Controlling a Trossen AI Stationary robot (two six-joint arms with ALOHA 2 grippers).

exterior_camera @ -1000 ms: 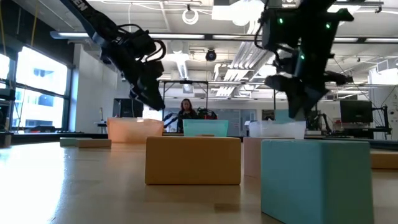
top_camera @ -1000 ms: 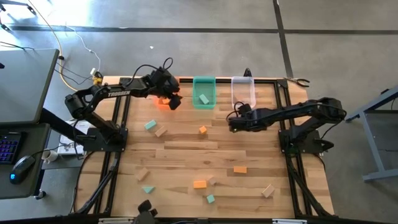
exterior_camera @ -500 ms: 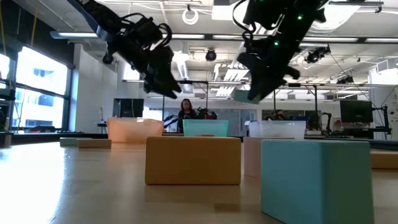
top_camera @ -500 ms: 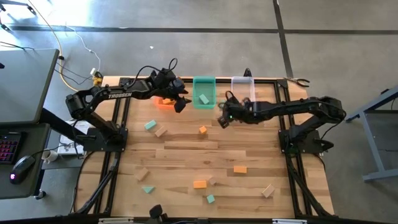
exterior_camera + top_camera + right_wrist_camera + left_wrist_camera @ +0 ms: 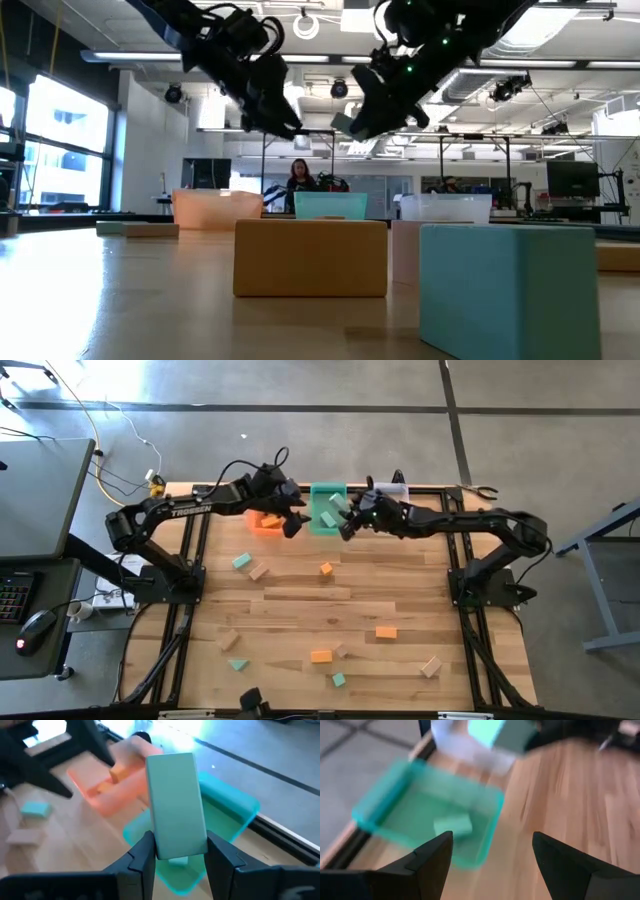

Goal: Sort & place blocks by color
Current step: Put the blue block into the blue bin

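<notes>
My right hand (image 5: 175, 851) is clamped on a teal-green rectangular block (image 5: 176, 802), held up over the right edge of the green plastic bin (image 5: 327, 509) at the far side of the wooden desk (image 5: 300, 590). My left hand (image 5: 490, 855) has its fingers wide apart, nothing in it, hovering between the orange plastic bin (image 5: 262, 521) and the green bin.

Green bin already has one teal block (image 5: 452, 825) lying in it. Orange bin shows orange pieces inside (image 5: 111, 779). Clear plastic bin (image 5: 396, 491) sits just right of the green one, mostly covered by my right arm from above.

Both hands are close together over the bins; the left one is just beside the green bin's left wall.

Rest of the blocks are scattered on the desk: a teal one (image 5: 241, 561) and a pale wood one (image 5: 259, 571) near the left, a small orange cube (image 5: 326, 568) mid-desk, more orange, teal and wood pieces (image 5: 321, 656) along the near half.

Low view: an orange brick (image 5: 310, 258) and a teal block (image 5: 508, 288) up close hide most of the desk. A person (image 5: 299, 182) is in the room behind. Left wrist view is blurred, the bin's contents barely readable.
</notes>
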